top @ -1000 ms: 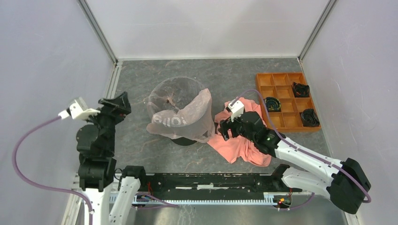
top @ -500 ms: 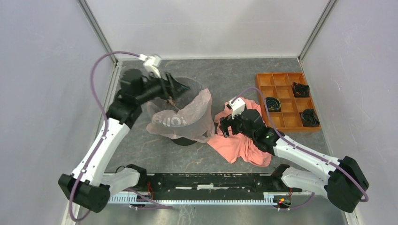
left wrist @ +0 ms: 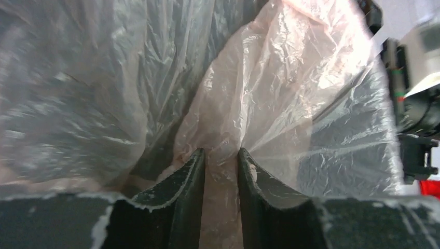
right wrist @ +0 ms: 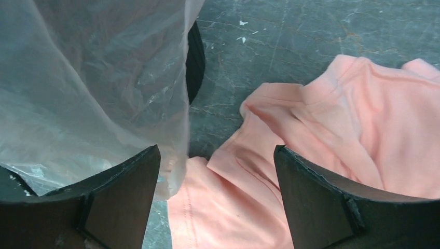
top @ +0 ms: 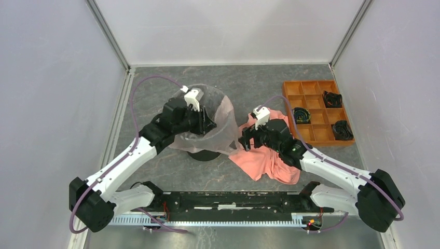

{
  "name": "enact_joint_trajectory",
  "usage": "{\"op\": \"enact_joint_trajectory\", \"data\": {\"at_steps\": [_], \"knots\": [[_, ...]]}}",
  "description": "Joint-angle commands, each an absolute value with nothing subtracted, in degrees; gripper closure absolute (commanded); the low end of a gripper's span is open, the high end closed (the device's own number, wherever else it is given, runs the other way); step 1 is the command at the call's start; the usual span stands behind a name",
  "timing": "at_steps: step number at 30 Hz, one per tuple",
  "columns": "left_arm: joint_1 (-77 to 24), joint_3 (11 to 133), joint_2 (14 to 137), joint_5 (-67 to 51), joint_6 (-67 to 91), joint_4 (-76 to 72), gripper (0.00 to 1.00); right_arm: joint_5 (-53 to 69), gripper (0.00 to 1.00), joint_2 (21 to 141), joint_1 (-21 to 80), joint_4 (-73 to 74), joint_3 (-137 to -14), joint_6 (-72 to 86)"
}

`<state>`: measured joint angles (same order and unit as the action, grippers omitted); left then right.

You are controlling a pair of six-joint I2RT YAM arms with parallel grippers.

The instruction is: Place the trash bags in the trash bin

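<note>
The pale pink translucent trash bag (top: pixel 224 123) is draped over the black trash bin (top: pixel 205 154), whose base shows below the film. My left gripper (top: pixel 209 124) reaches over the bin's mouth. In the left wrist view its jaws (left wrist: pixel 222 155) stand close together with a fold of the bag (left wrist: pixel 290 78) pinched between them. My right gripper (top: pixel 244 140) hovers just right of the bin, open (right wrist: pixel 217 155), above the coral cloth (right wrist: pixel 337 119). The bag's hanging edge (right wrist: pixel 93 78) brushes its left finger, and a strip of the bin (right wrist: pixel 195 57) shows behind.
The coral-orange cloth (top: pixel 270 161) lies crumpled on the table right of the bin, under the right arm. An orange compartment tray (top: pixel 293 88) holding dark coiled items sits at the back right. Grey walls close in on three sides.
The left arm swung from the far left up over the bin and its jaws closed in on the bag film. The right gripper stayed open beside the bin.
</note>
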<state>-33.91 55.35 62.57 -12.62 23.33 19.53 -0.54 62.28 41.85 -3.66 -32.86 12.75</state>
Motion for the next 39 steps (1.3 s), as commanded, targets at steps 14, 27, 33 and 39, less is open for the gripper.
{"op": "enact_joint_trajectory", "data": {"at_steps": [14, 27, 33, 39], "knots": [[-36.21, 56.08, 59.54, -4.98, 25.74, 24.18, 0.45, 7.54, 0.14, 66.44, 41.59, -11.18, -32.37, 19.23], [-36.17, 64.63, 61.57, 12.91, 20.78, 29.55, 0.56, 5.1, 0.14, 63.97, 41.65, -8.4, -34.14, 17.37], [-35.97, 58.75, 68.04, 20.31, 18.74, 19.39, 0.68, 9.64, 0.15, 64.86, 41.74, -12.53, -33.0, 20.54], [-35.94, 59.51, 75.33, 21.41, 18.56, 20.39, 0.77, 11.27, 0.17, 65.71, 41.79, -13.53, -32.7, 21.93]]}}
